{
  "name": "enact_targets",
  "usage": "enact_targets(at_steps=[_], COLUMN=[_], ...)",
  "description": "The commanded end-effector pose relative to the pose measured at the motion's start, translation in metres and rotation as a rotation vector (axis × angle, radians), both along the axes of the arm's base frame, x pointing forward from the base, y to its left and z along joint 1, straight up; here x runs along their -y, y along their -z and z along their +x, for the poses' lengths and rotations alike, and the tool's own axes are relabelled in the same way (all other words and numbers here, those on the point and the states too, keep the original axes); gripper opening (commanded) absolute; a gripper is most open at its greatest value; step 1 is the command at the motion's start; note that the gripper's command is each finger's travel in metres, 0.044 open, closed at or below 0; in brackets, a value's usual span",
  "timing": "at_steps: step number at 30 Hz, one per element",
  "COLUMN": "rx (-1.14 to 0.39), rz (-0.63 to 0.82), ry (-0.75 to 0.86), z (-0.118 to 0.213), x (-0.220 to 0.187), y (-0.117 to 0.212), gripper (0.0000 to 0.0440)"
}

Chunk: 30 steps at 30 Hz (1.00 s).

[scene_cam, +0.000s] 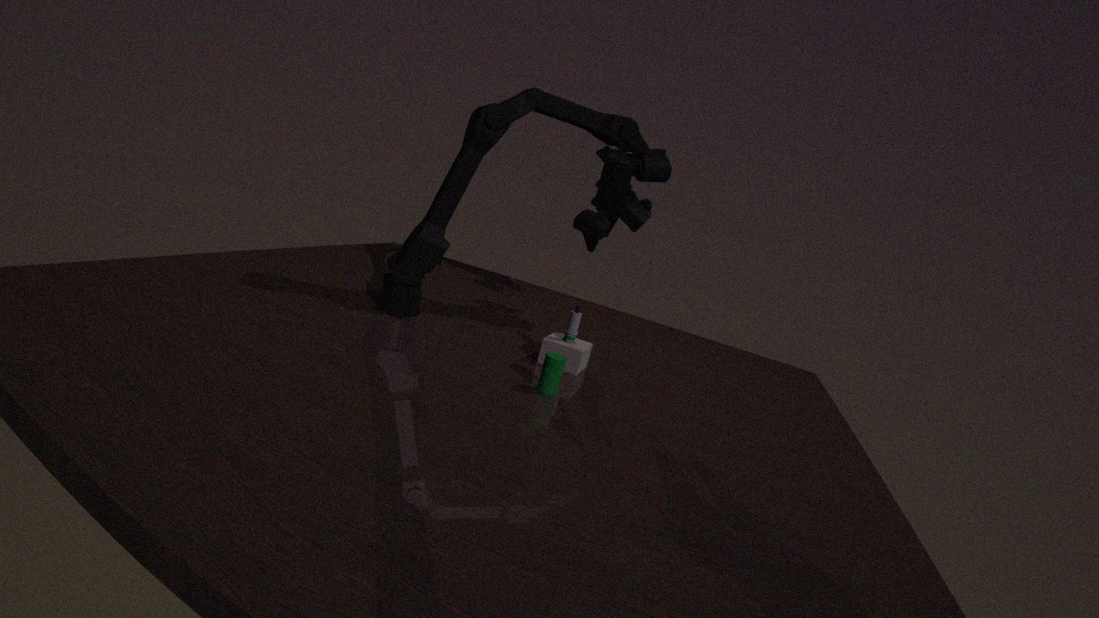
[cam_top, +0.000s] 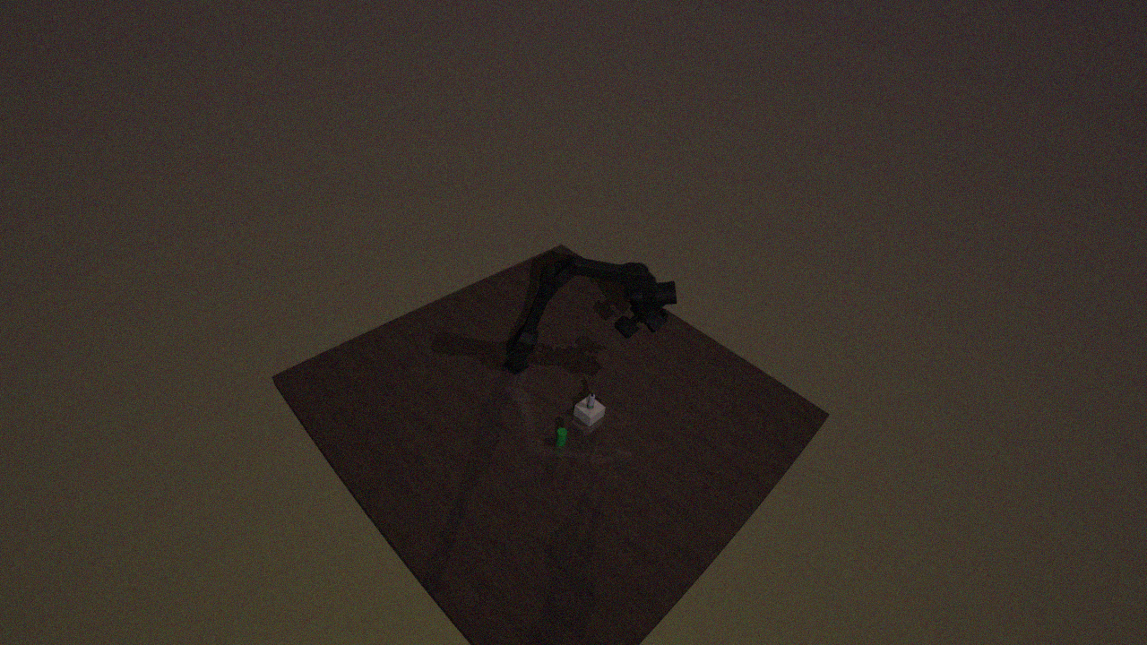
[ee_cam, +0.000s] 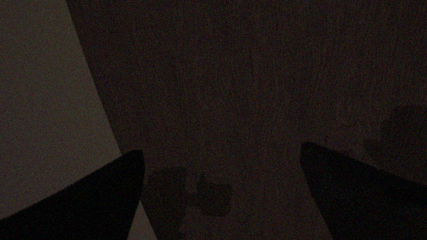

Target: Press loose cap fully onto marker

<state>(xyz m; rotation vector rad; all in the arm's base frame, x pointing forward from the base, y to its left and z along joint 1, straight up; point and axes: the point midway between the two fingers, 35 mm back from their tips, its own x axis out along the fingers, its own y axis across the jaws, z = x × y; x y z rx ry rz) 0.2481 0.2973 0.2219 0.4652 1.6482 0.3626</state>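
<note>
The white holder block point(cam_top: 585, 416) point(scene_cam: 563, 354) stands on the table, with the pale grey marker point(cam_top: 591, 399) point(scene_cam: 573, 324) upright in it, its dark tip uncovered. The green cap point(cam_top: 561, 437) point(scene_cam: 551, 374) stands upright on the table beside the block, apart from it, on the near side in the exterior view. My gripper point(ee_cam: 222, 155) is open and empty, high above the table. In the top and exterior views it hangs behind the block and cap, well away from them. Neither block, marker nor cap shows in the wrist view.
The dark brown table point(cam_top: 681, 497) point(scene_cam: 307, 461) point(ee_cam: 233, 67) has its edge on the left of the wrist view. The arm's base point(cam_top: 517, 358) point(scene_cam: 402, 295) stands on the table, left of the block in the top and exterior views. Shadows of the arm lie on the table. The scene is dim.
</note>
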Motion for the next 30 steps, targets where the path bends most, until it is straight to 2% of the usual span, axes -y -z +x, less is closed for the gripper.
enact_targets(at_steps=[1,30], rx=[0.008,0.005], rz=[0.005,-0.062], ry=[0.021,0.243], z=[0.009,0.067], x=[0.013,0.12], y=[-0.006,-0.014], gripper=[0.034,0.0339])
